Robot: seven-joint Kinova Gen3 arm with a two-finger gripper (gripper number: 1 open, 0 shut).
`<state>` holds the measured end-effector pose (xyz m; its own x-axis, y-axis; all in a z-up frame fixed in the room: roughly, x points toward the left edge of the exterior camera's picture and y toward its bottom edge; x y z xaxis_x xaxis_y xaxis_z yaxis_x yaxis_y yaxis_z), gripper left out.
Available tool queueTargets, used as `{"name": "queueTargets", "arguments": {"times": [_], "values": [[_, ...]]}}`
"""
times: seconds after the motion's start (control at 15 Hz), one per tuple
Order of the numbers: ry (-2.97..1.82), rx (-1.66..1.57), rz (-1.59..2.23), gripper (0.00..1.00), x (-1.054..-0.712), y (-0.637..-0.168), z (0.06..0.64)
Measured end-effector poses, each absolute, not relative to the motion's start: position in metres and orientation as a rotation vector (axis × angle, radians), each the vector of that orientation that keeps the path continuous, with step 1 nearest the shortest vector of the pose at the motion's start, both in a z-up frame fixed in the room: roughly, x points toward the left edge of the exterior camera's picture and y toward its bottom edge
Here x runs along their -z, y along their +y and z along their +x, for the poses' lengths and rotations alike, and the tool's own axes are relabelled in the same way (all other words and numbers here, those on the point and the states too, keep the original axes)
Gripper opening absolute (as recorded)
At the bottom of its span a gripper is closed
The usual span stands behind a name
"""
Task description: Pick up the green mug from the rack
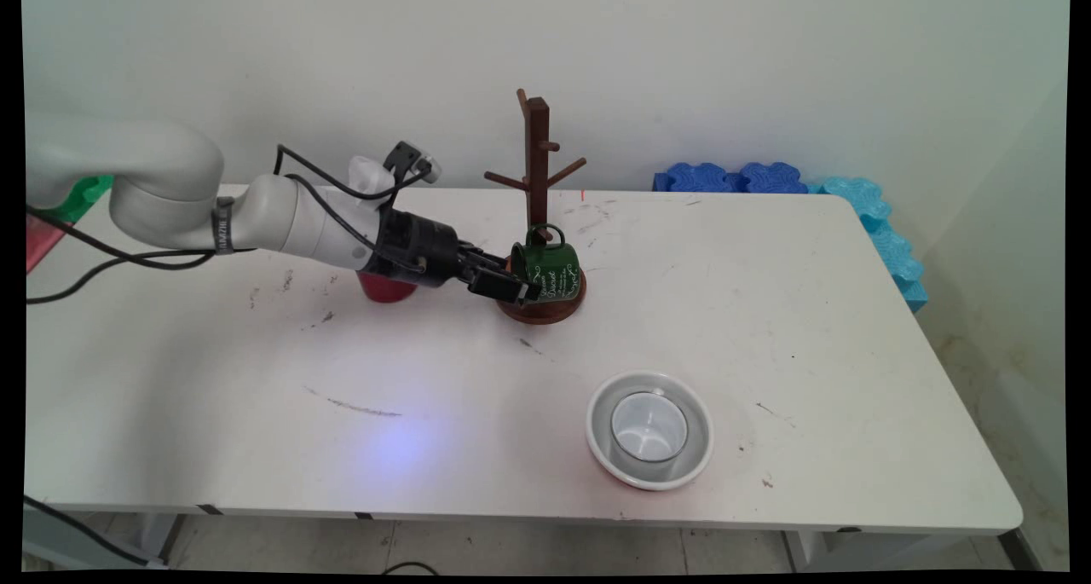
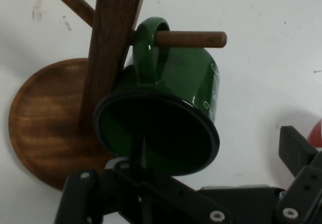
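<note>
A green enamel mug (image 1: 550, 264) with white lettering hangs by its handle (image 2: 146, 48) on a low peg (image 2: 193, 39) of the brown wooden mug tree (image 1: 537, 153). It tilts over the tree's round base (image 2: 45, 123), and its mouth faces my hand. My gripper (image 1: 516, 279) reaches in from the left, level with the mug's rim (image 2: 204, 128), and is open. In the hand view one black finger (image 2: 297, 148) stands well clear to the right of the rim, and nothing is held.
A red cup (image 1: 388, 287) stands on the table behind my wrist. A white bowl (image 1: 695, 448) with a white cup (image 1: 648, 426) in it sits near the front edge. Blue foam pieces (image 1: 737, 177) lie along the wall and off the table's right side.
</note>
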<state>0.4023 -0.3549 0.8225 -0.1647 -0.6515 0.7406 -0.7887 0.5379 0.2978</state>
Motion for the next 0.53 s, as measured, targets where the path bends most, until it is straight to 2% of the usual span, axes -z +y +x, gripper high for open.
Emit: {"name": "queueTargets", "arguments": {"times": [0.53], "values": [[-1.857, -0.175, 1.204, 1.0, -0.8149, -0.3599, 0.3961]]}}
